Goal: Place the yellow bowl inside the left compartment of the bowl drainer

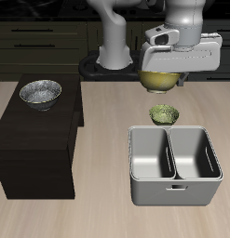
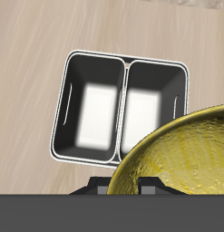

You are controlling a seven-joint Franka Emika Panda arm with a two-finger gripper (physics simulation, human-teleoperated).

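The yellow bowl (image 1: 160,82) hangs in the air below my gripper (image 1: 163,70), which is shut on its rim. It is above the table, farther back than the bowl drainer (image 1: 174,193), a grey tub with two deep wells. Both wells hold nothing, including the left compartment (image 1: 150,154). In the wrist view the yellow bowl (image 2: 186,159) shows its patterned inside close to the camera, with the bowl drainer (image 2: 125,101) below and beyond it. My fingertips show on either side of the bowl's rim.
A small green bowl (image 1: 164,114) sits on the table just behind the drainer, under the held bowl. A silver-grey bowl (image 1: 40,93) rests on a dark low cabinet (image 1: 33,149) beside the drainer.
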